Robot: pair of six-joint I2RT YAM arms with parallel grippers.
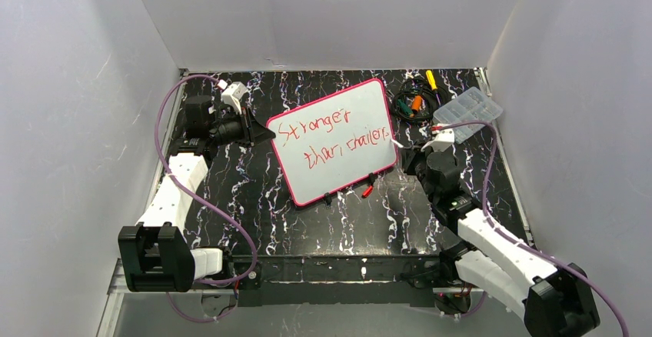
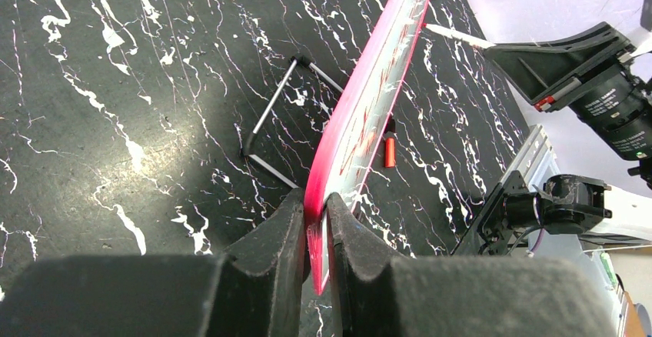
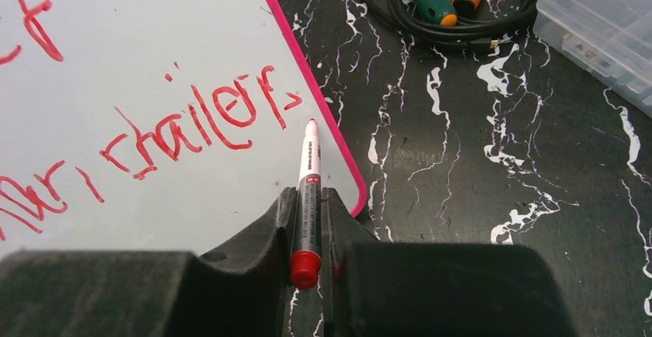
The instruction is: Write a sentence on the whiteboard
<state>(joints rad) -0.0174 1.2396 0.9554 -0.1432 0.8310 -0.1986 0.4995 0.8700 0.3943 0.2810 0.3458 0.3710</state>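
Black white-veined bench (image 1: pixel 254 198), grey walls around. Whiteboard (image 1: pixel 338 179) mid-bench toward rear, tilted up on wire stand (image 2: pixel 269 121). Sentence (image 1: pixel 327 141) in red, two slanted lines: "Stronger than, chailers". Left gripper (image 2: pixel 315 202) clamped on board's left edge. Right gripper (image 3: pixel 309 195) clamped on red marker (image 3: pixel 308 156), tip just inside board's right border, past last word. Clear compartment box (image 1: pixel 467 110) at rear right corner.
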